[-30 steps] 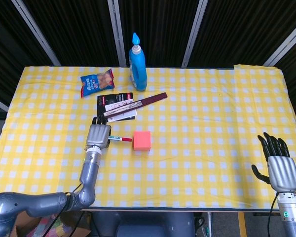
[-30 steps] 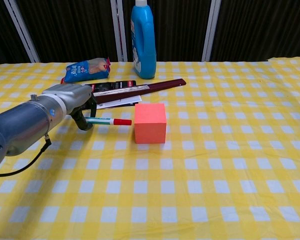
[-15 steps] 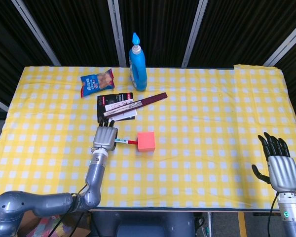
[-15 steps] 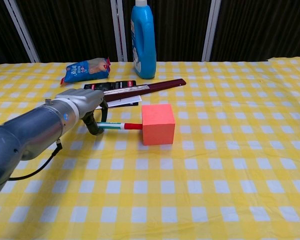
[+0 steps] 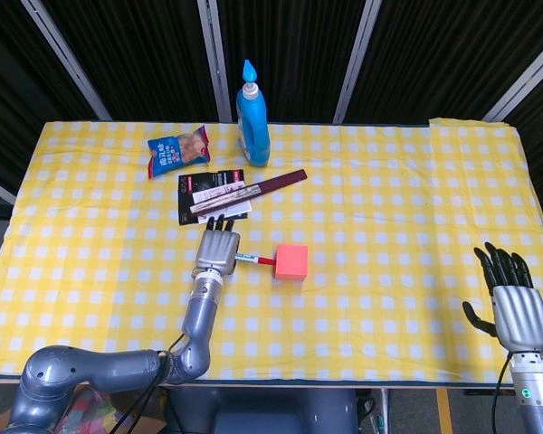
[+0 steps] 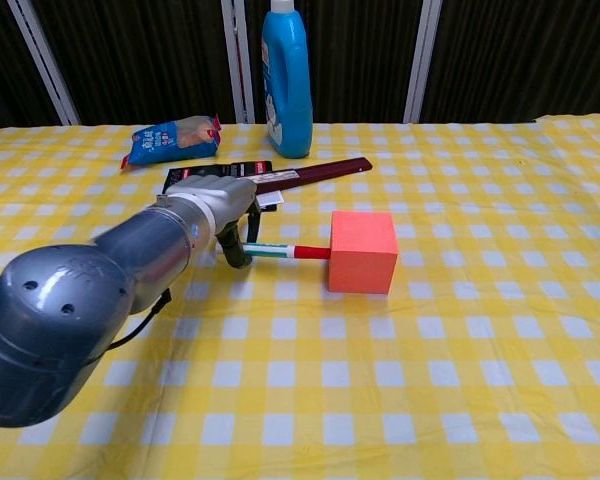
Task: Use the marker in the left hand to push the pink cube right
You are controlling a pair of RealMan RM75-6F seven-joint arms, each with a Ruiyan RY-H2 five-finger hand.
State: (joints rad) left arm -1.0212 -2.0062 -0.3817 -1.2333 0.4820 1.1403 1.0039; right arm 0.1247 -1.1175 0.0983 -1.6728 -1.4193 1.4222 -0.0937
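The left hand [image 5: 216, 252] grips the marker [image 6: 287, 252], thumb and index finger pinching its barrel, the other fingers stretched out ahead, and the marker lies level above the cloth, pointing right from the hand. Its red tip meets the left face of the pink cube [image 6: 362, 250], which sits on the table [image 5: 389, 208] just right of the hand, a marker's reach away. In the chest view the left forearm fills the lower left, and the hand [image 6: 223, 196] is seen knuckles-up with the marker coming out below it.

Just behind the left hand lies a black packet [image 5: 202, 192] with a white card, and a dark red strip [image 5: 262, 186] lies slantwise across it, running off to the right and away. Farther behind the hand stands a blue bottle [image 5: 252, 106], upright near the table's far edge. To the left of the bottle, behind and left of the hand, a blue snack bag [image 5: 177, 150] lies flat.

The right hand [image 5: 511, 303] is well apart, at the near right edge of the table, holding nothing, its fingers straight and slightly spread, pointing away from the robot.
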